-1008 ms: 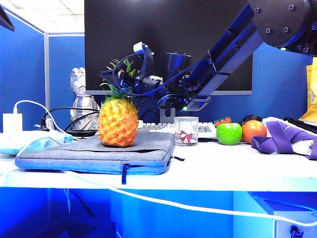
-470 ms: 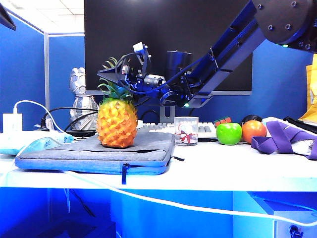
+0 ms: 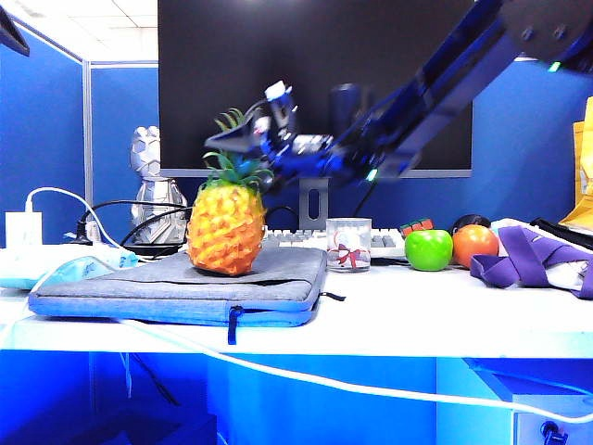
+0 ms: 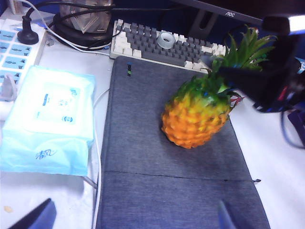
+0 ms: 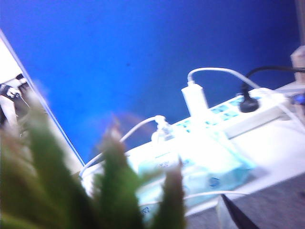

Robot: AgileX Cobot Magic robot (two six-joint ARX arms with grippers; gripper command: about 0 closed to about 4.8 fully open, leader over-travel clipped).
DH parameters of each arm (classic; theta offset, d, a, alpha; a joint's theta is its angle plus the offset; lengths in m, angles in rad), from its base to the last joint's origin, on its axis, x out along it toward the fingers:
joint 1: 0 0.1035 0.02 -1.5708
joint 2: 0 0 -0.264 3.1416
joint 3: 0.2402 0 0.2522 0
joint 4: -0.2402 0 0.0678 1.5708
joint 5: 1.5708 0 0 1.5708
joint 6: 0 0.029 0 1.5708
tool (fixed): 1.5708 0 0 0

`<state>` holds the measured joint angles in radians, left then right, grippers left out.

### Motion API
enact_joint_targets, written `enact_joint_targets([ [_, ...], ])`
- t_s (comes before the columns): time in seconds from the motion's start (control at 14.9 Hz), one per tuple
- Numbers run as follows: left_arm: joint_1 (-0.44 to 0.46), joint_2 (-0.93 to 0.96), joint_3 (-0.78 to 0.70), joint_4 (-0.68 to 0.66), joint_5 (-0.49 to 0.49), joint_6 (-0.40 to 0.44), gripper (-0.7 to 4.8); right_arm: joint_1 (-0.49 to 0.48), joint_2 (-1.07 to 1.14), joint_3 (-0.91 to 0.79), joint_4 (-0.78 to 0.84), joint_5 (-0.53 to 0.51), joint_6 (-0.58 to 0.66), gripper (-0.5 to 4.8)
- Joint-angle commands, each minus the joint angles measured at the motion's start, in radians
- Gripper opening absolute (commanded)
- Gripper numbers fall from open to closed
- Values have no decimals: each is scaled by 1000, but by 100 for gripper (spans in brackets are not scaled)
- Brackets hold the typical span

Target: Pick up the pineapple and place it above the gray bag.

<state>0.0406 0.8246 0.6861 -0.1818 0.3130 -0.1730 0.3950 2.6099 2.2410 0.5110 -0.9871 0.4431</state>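
The gray bag (image 3: 181,283) lies flat on the white table (image 3: 417,315), the pineapple (image 3: 224,227) standing on it. The right gripper (image 3: 246,141), jaws apart, hovers at the leaf crown, blurred. The left gripper (image 4: 133,217) hangs above the bag, spread wide, empty.

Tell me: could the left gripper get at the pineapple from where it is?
Probably not cleanly: the right gripper sits at the pineapple's crown, on the gray bag, while the open left gripper hangs back.
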Motion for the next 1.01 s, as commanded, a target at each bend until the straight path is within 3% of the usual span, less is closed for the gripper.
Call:
enact_joint_targets([
  [0.07,-1,-2,-1,29,6,-10,479,-10,-51,8,-204,-71,-130,479],
  [0.6,-1,-4,-1,42,33,-23,479,-11,-79,8,-267,-66,-190,479],
  [1.01,-1,-4,0,43,51,-26,479,-33,-109,8,-390,-129,-215,479],
])
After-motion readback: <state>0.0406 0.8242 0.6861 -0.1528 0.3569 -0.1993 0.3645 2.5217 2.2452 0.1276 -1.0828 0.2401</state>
